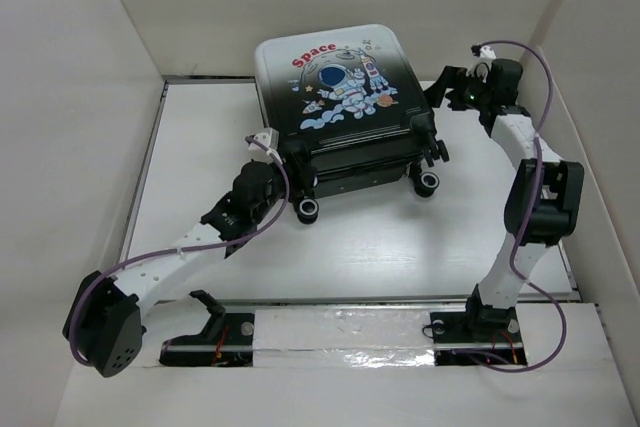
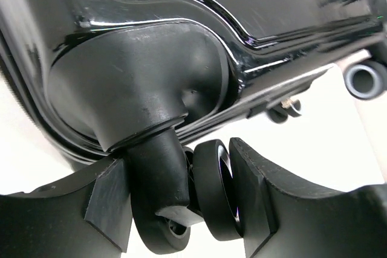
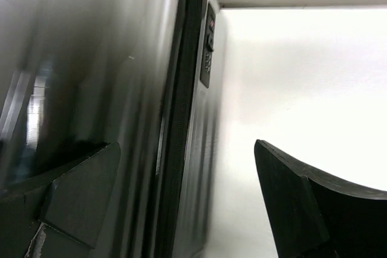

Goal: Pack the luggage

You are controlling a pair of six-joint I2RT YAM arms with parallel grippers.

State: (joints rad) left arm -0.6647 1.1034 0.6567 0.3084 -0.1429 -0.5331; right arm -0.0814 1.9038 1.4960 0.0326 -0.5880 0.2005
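The luggage, a closed black-to-white hard shell with an astronaut and red "Space" print, lies flat at the back of the table, wheels toward me. My left gripper sits at its near-left corner. In the left wrist view, that gripper is shut on a twin caster wheel, a finger pressing each side under the glossy shell. My right gripper stands open at the case's right side. In its wrist view, the gripper has its left finger by the shell and its right finger over the table.
Three more wheels stick out of the case's near end. A dark zipper seam and a lock panel run along the right side. White walls box the table in on the left, back and right.
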